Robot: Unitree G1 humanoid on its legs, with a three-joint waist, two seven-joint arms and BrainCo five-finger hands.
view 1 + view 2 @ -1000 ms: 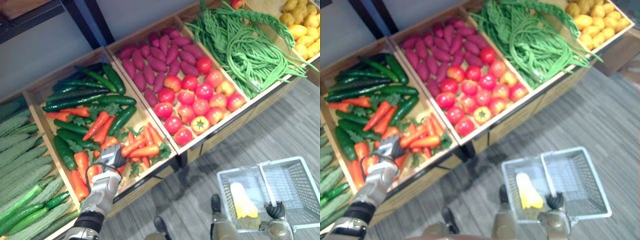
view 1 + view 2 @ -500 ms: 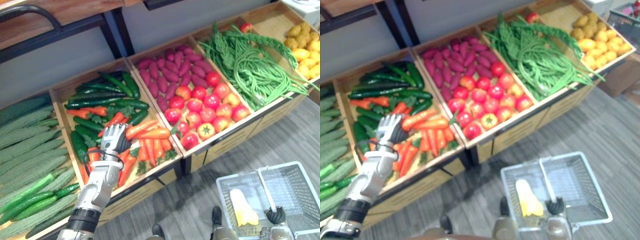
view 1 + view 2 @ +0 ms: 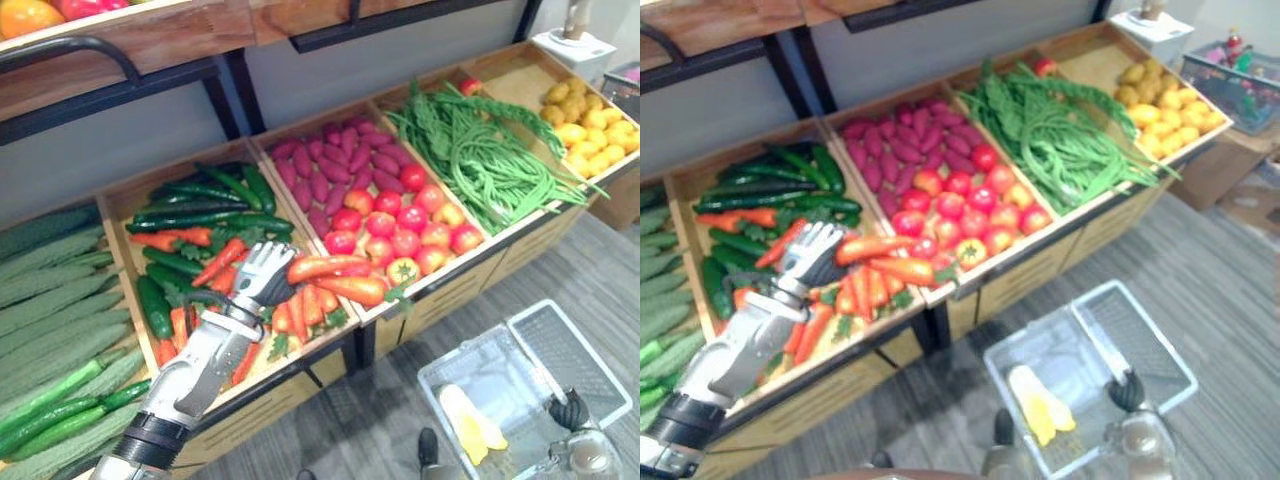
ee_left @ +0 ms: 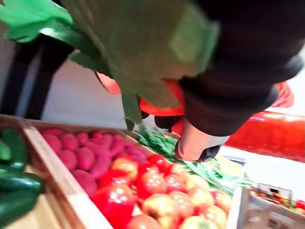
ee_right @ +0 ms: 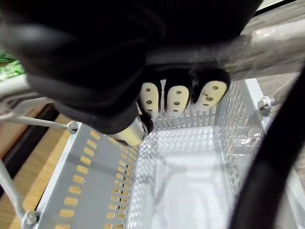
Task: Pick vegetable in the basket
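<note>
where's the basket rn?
Lower right in both eye views: the basket hangs by its handle from the right hand, in front of the tomato crate, with a yellow item inside.

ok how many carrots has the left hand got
2. Both stick out of the left hand towards the tomatoes: the far carrot, and the near carrot closer to the crate's front edge. More may be hidden behind the fingers.

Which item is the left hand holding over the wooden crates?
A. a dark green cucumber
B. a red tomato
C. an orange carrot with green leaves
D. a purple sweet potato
C: the left hand is curled round an orange carrot with green leaves.
</note>
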